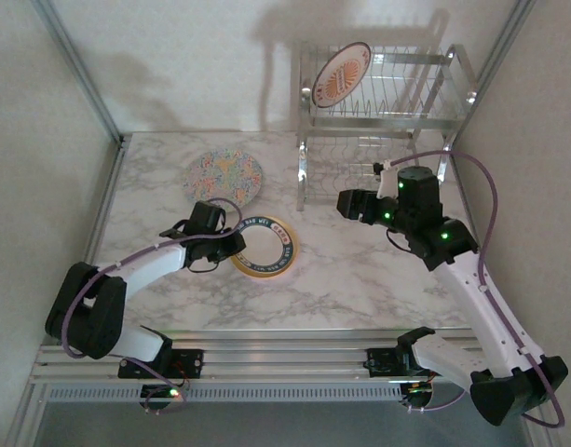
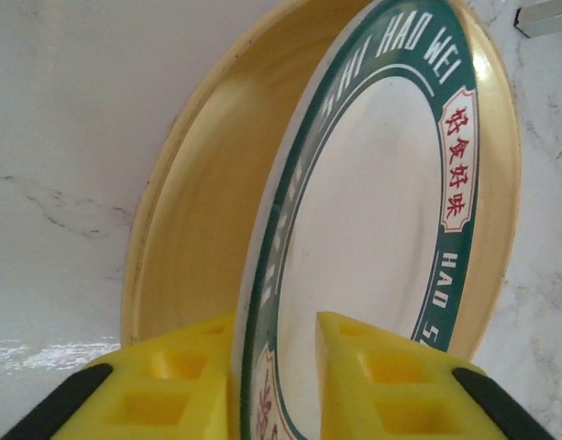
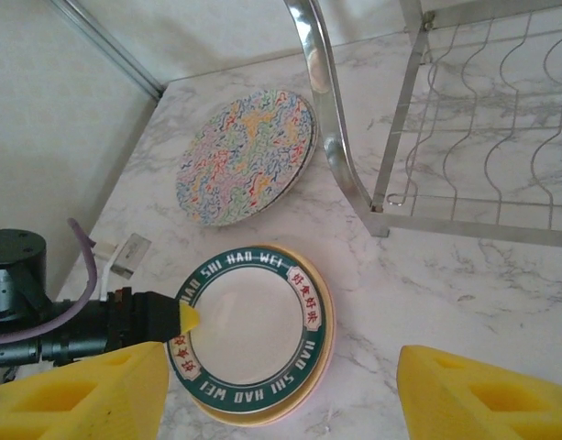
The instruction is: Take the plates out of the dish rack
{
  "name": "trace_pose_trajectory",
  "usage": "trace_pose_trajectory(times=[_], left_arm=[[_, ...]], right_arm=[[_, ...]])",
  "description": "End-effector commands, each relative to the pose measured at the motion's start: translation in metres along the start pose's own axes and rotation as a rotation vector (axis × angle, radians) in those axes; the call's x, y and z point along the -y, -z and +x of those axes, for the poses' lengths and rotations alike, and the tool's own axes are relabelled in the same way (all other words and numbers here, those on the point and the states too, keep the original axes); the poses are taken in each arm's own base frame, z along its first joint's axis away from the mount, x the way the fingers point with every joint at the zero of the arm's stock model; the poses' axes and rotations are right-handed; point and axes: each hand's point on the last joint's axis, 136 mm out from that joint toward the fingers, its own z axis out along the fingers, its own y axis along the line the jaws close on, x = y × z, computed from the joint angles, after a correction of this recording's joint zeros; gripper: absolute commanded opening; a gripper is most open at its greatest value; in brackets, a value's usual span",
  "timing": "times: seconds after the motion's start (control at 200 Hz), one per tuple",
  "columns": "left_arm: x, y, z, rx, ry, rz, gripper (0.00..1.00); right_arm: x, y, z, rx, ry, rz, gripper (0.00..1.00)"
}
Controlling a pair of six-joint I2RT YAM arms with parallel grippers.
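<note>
**Left gripper (image 2: 276,390) opening, right gripper (image 1: 350,202) part open**

The left gripper's yellow fingers (image 2: 170,394) stand apart around the rim of a glossy white round plate with a green band (image 3: 253,335), lettered "HAO SHI HAO WEI". It lies over a yellow-orange plate (image 2: 189,229) on the marbled desk (image 1: 360,279). The right gripper holds nothing. A sunburst-centred plate (image 1: 342,74) stands in the chrome wire dish rack (image 1: 425,112). A speckled floral plate (image 1: 225,177) lies flat nearby.

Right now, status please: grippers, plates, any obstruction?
Left gripper partly open around rim of green-rimmed white plate, atop yellow plate. Right gripper open, empty, by chrome wire dish rack. Orange-sunburst plate standing in rack.
</note>
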Motion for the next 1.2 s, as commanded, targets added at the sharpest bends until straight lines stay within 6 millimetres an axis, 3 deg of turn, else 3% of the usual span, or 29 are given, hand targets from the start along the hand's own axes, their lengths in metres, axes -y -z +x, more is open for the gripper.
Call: trace_pose_trajectory(times=[0.0,0.245,1.191], left_arm=[[0.009,0.004,-0.007,0.018,-0.033,-0.017,0.30],[0.010,0.002,-0.007,-0.001,-0.059,-0.067,0.43],[0.000,-0.006,-0.011,-0.078,-0.182,-0.315,0.57]], right_arm=[[-0.013,0.000,-0.005,-0.007,-0.012,-0.056,0.67],[-0.013,-0.004,0.002,-0.045,-0.038,-0.059,0.67],[-0.010,-0.007,-0.004,-0.044,-0.036,-0.037,0.68]])
